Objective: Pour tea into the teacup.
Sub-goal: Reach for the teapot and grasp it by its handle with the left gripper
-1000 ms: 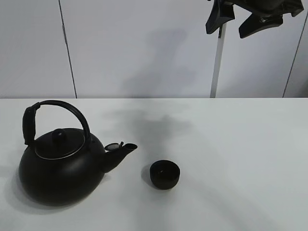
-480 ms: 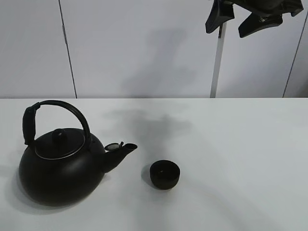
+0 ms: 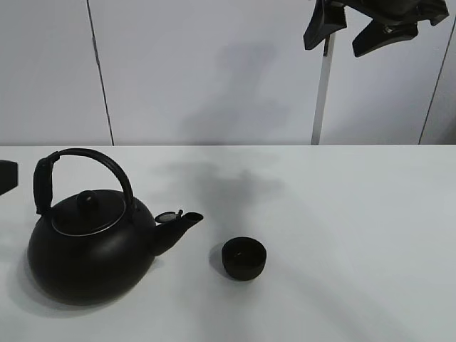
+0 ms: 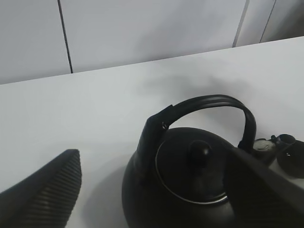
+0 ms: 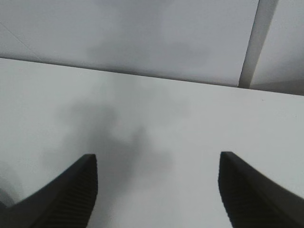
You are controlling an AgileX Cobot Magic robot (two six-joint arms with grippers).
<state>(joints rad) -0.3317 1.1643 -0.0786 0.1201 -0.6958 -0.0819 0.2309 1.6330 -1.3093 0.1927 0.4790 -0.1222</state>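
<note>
The small black teacup (image 3: 244,258) stands on the white table (image 3: 356,214), just right of the spout (image 3: 182,222) of a big black kettle (image 3: 89,246). At the left edge of the exterior view, only a dark tip of my left gripper (image 3: 6,177) shows beside the kettle's arched handle (image 3: 85,158). In the left wrist view this gripper (image 4: 152,152) is open, its fingers (image 4: 47,190) spread wide on either side of the kettle (image 4: 190,190), touching nothing. The teacup (image 4: 293,160) peeks in at the frame's edge. My right gripper (image 3: 353,32) hangs high at the back right, open and empty (image 5: 156,156).
A white panelled wall (image 3: 214,71) with a grey post (image 3: 322,92) rises behind the table. Bare white tabletop (image 3: 370,271) stretches to the right of the teacup, with only soft shadows on it.
The tip of my left gripper has come into the exterior view at the left edge, near the kettle's handle. Kettle, teacup and right gripper stay put.
</note>
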